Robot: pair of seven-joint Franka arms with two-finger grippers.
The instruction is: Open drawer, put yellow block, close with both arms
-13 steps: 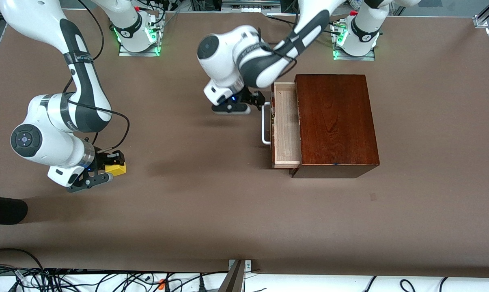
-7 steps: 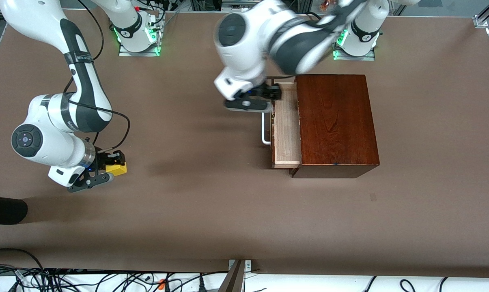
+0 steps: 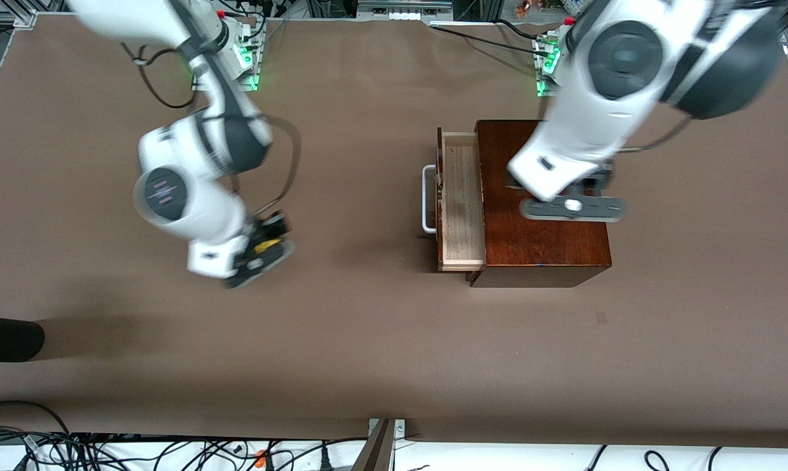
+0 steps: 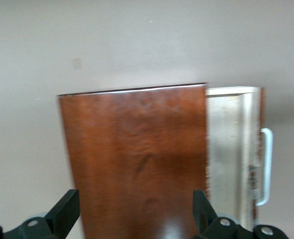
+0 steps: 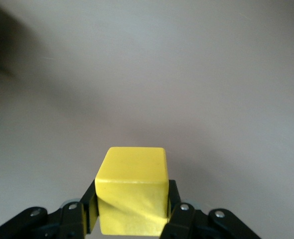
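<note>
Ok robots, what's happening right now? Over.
Right end effector shut on small yellow cube, over bare table. Left end effector open, above reddish-brown wooden box. Pale-wood drawer part open, path clear.

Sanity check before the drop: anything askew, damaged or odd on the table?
Nothing stands out. The drawer is pulled partly out of the wooden box, square to it, handle intact. The right end effector holds the yellow block over bare table; the left end effector is open above the box top.
</note>
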